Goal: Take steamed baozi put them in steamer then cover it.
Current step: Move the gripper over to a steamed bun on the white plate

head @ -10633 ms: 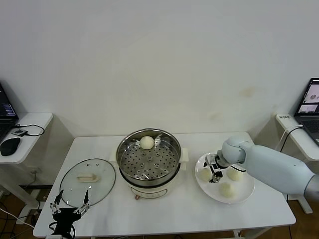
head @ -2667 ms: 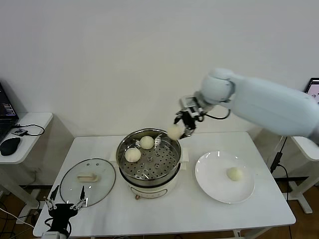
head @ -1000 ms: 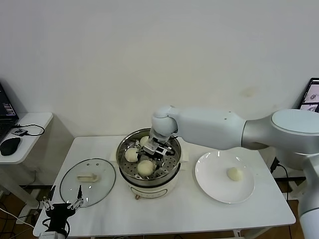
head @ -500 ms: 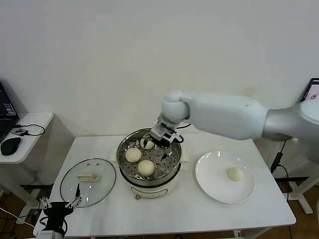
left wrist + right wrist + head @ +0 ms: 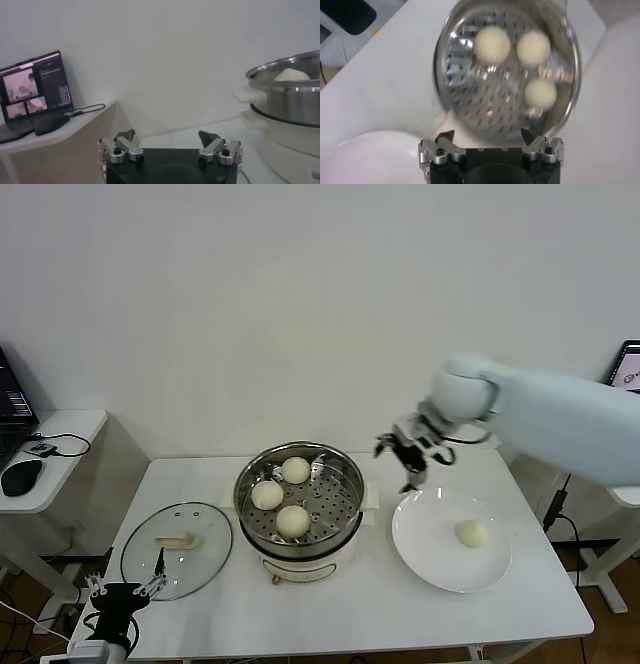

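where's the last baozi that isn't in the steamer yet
In the head view the last baozi lies alone on the white plate, right of the steamer, with the open right hand above the plate's near-steamer edge.

On the table (image 5: 350, 609), the steamer (image 5: 299, 509) stands in the middle with three buns (image 5: 293, 521) in it. The lid (image 5: 177, 549) lies to its left, the plate (image 5: 450, 540) to its right with one bun (image 5: 471, 533) on it.

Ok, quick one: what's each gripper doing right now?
Left gripper: open, empty, parked low by the table's front left corner.
Right gripper: open, empty, in the air between the steamer and the plate.
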Controlling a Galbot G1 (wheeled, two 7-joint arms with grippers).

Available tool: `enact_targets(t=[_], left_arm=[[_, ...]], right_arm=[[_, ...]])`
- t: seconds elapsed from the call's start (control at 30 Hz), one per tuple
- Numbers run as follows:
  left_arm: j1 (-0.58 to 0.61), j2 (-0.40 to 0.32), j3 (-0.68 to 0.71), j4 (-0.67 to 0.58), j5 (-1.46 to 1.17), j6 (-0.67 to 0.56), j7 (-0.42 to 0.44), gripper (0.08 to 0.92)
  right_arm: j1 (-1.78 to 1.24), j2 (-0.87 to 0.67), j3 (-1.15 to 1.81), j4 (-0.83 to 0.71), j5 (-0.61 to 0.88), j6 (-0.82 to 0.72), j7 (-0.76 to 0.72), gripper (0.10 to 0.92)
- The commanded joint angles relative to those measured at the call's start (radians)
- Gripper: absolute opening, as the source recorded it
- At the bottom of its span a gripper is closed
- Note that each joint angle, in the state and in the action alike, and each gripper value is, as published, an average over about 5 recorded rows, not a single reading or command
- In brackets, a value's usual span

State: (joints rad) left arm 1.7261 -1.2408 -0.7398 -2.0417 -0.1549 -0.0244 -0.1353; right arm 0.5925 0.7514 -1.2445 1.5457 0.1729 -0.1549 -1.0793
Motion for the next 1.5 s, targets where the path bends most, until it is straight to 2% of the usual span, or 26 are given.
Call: enact_targets(t=[0.03, 0.27, 0.6, 1.5], left_arm=[[-0.008, 0.023, -0.004, 0.037, -0.126, -0.056, 0.005, 0.823], [-0.012, 0.013, 0.010, 0.053, -0.116, -0.061, 0.000, 0.823], [-0.004, 0.008, 0.003, 0.056, -0.111, -0.058, -0.002, 0.823], [0.006, 0.003, -0.028, 0.055, -0.089, -0.058, -0.008, 0.823]], right_arm=[[-0.220, -0.351, 0.142, 0.078, -0.135, -0.055, -0.008, 0.823], [-0.481, -0.389, 0.353, 0.013, -0.243, -0.033, -0.003, 0.823], [-0.732, -0.305, 0.543, -0.148, -0.372, -0.012, 0.020, 0.823], [-0.775, -0.065, 0.603, -0.374, -0.454, 0.012, 0.083, 0.823]])
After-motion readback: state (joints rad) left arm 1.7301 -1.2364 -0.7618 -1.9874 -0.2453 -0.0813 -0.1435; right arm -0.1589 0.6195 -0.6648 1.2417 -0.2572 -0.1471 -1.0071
